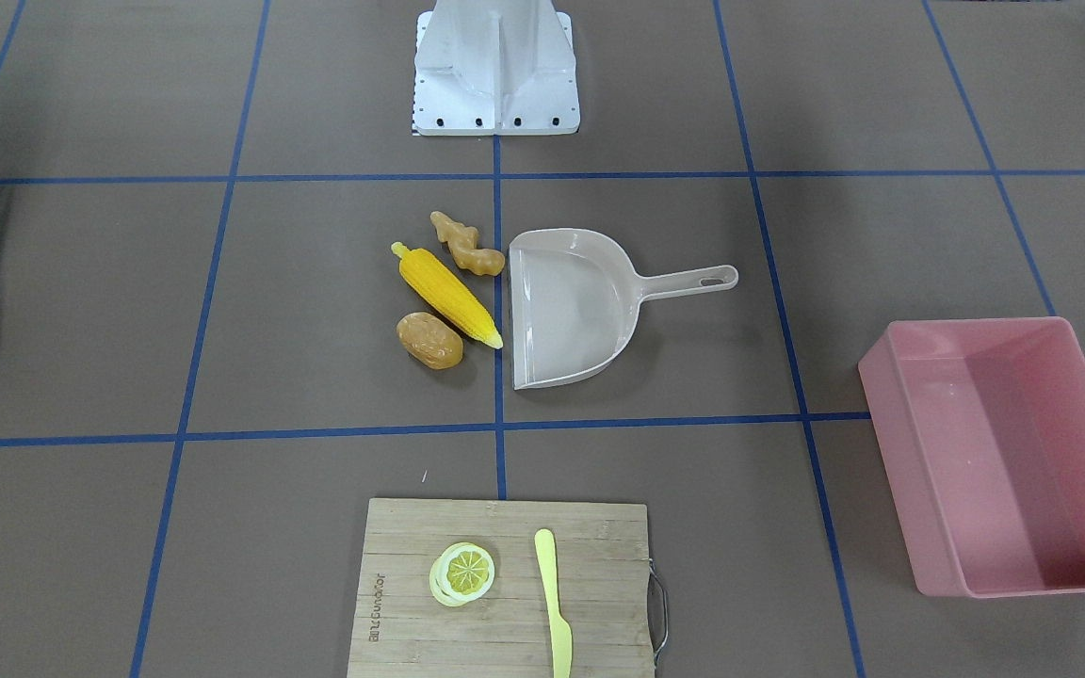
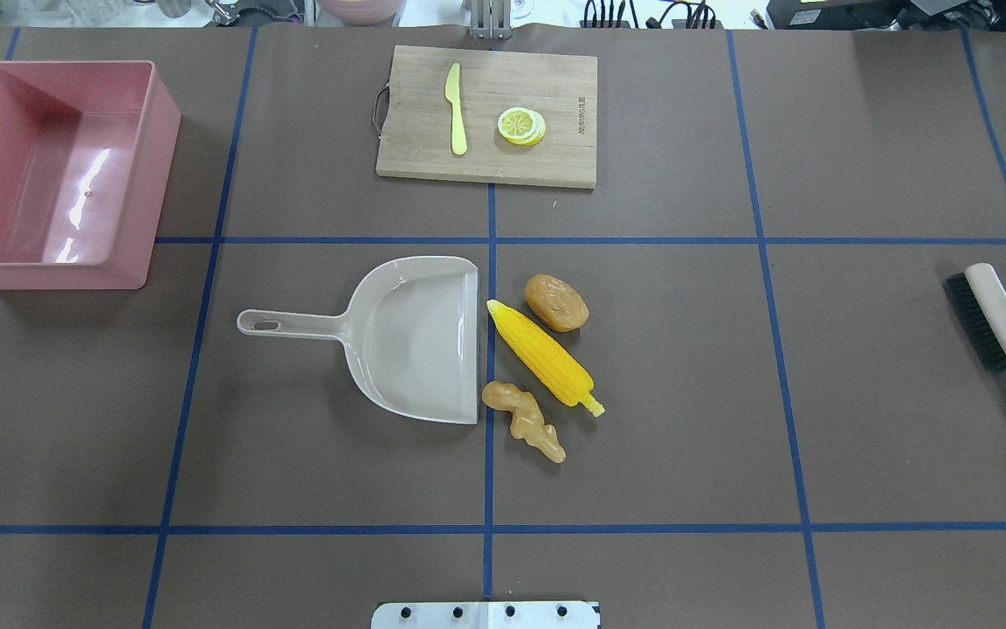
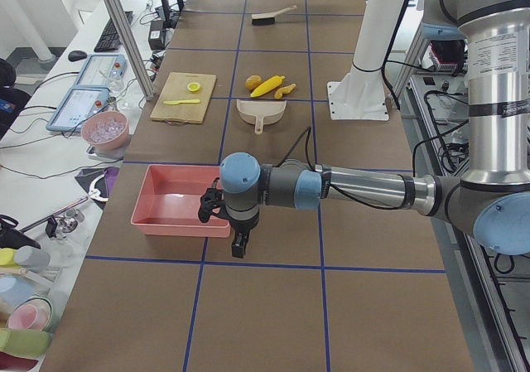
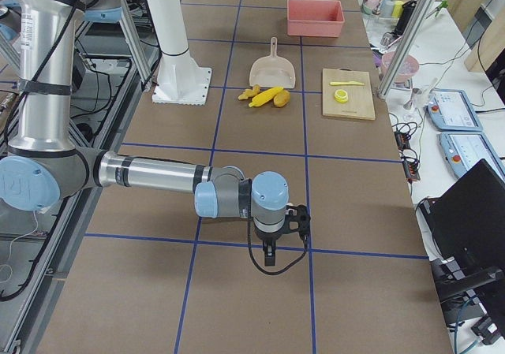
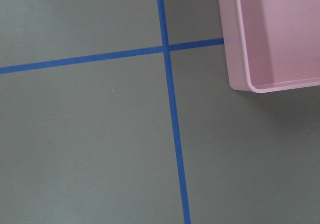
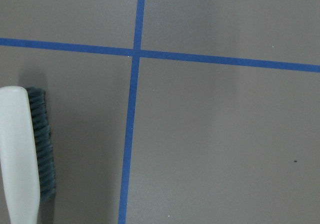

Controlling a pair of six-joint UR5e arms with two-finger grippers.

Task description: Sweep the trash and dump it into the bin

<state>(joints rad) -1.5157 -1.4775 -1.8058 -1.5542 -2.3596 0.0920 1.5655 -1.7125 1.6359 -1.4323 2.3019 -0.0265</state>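
The yellow corn cob (image 2: 542,354), the brown potato (image 2: 556,302) and the tan ginger root (image 2: 525,421) lie together on the table, just off the open mouth of the beige dustpan (image 2: 407,336). The pink bin (image 2: 162,131) stands empty at the far left of the overhead view. My left gripper (image 3: 238,246) hangs over the table beside the bin's corner (image 5: 235,59). My right gripper (image 4: 270,255) hangs over the table at the other end, near the brush (image 6: 25,154). Both show only in side views, so I cannot tell whether they are open or shut.
A hand brush (image 2: 996,319) lies at the right edge of the table. A wooden cutting board (image 2: 547,87) at the far side carries a yellow plastic knife (image 2: 456,109) and a lemon slice (image 2: 520,125). The robot's white base (image 1: 495,75) stands behind the toys.
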